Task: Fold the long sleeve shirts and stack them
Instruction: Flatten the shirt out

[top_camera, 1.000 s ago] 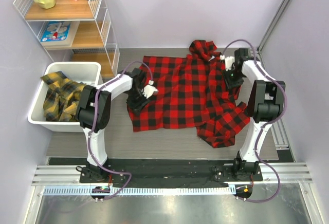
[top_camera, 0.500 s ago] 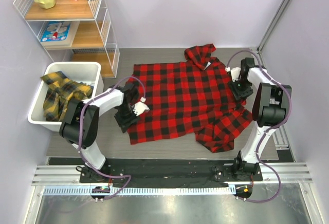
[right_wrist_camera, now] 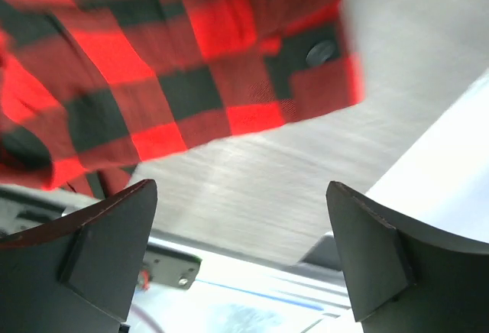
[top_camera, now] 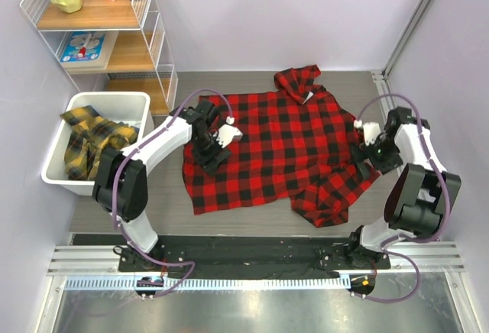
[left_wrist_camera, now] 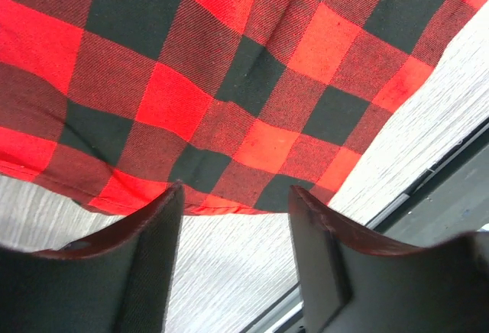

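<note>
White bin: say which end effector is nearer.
Left. The left end effector is over the edge of the red shirt nearest the white bin; the right end effector is at the shirt's opposite side.

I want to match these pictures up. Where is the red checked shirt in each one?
Top external: red checked shirt spread out mid-table.
Left wrist: fills the upper two thirds.
Right wrist: upper left, a corner with a button.
Shared landmark: the grey table beneath it.

spread shirt (top_camera: 275,150) red-and-black check. bin shirt (top_camera: 92,146) yellow-and-black check. bin (top_camera: 107,98) white. bench (top_camera: 260,224) grey. arms (top_camera: 164,138) white and black, cables (top_camera: 416,108) purple. far-left shelf (top_camera: 92,14) wood with white wire.
</note>
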`<action>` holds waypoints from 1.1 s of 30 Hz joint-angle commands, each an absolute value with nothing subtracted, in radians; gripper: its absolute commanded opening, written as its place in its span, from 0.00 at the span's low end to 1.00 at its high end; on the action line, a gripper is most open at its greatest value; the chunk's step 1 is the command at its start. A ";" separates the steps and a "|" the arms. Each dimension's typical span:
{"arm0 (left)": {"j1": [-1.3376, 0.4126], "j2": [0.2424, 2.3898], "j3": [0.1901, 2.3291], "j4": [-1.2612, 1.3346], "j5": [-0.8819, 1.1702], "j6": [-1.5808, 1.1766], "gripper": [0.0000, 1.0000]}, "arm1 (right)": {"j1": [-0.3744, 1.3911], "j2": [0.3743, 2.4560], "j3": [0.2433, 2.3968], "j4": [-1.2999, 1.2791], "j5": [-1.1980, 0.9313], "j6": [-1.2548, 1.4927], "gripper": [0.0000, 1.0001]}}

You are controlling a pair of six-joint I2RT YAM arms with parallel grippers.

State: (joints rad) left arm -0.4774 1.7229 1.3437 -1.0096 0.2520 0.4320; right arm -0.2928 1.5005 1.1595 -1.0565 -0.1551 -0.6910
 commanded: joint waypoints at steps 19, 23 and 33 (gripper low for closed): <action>-0.468 1.611 1.241 -1.000 0.209 0.388 0.62 | -0.319 1.577 1.019 -1.011 -0.305 -0.796 0.01; -0.463 1.591 1.235 -1.008 0.221 0.379 0.62 | -0.319 1.299 1.078 -1.196 -0.394 -0.908 0.01; -0.396 1.536 1.269 -1.074 0.276 0.408 0.61 | -0.001 0.955 1.226 -1.281 -0.848 -0.859 0.01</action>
